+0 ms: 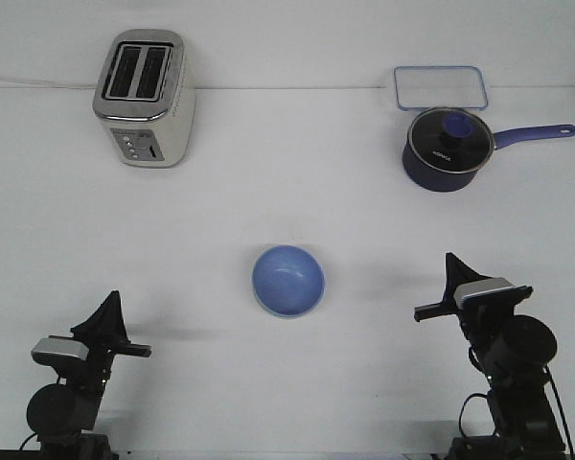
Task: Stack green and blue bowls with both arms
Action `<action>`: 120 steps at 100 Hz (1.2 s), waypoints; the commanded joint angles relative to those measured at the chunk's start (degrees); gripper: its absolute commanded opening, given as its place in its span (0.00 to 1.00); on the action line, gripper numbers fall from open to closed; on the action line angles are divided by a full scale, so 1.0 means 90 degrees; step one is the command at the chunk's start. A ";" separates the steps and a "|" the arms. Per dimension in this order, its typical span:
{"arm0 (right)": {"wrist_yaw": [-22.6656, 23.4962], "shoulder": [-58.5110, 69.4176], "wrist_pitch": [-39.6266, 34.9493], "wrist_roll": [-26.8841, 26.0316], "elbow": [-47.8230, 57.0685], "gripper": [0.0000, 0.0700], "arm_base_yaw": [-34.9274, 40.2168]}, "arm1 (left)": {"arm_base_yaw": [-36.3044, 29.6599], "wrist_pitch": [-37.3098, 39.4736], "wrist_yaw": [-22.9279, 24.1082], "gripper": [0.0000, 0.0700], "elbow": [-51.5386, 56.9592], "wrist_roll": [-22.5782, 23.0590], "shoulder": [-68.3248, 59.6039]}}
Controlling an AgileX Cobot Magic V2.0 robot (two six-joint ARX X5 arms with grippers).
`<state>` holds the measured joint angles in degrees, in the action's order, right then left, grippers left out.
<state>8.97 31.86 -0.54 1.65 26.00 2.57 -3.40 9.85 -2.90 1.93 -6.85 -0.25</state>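
Green bowl (pixel 261 303) mostly under blue bowl (pixel 287 279)

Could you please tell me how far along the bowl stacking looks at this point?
It looks finished: the glossy light blue bowl sits mid-table with a pale green rim showing along its lower edge, apparently nested in the green one. Nothing is in hand; the left gripper and right gripper sit apart from it. Nothing visible remains.

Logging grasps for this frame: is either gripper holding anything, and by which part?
Nothing is held. The left gripper and right gripper are both off the blue bowl.
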 commanded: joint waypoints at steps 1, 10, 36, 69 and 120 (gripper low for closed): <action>-0.0027 -0.0163 0.0068 -0.0058 0.0058 0.01 0.0005 | 0.0007 0.0063 0.0017 0.01 -0.0126 0.0015 0.0007; -0.0311 -0.0486 0.0053 -0.0058 0.0053 0.01 0.0002 | 0.0007 0.0063 0.0017 0.01 -0.0126 0.0012 0.0007; -0.1047 -0.1372 0.0063 -0.0061 -0.0342 0.01 -0.0007 | 0.0007 0.0063 0.0017 0.01 -0.0126 0.0012 0.0007; -0.1044 -0.2897 0.0051 -0.0090 -0.1566 0.01 -0.0311 | 0.0007 0.0063 0.0017 0.01 -0.0126 0.0012 0.0007; -0.1020 -0.3534 0.0160 -0.0260 -0.2562 0.01 -0.0367 | 0.0007 0.0061 0.0017 0.01 -0.0126 0.0012 0.0007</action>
<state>-0.16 0.14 0.23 -0.01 3.29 -0.75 -3.40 9.80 -2.90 1.93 -6.85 -0.25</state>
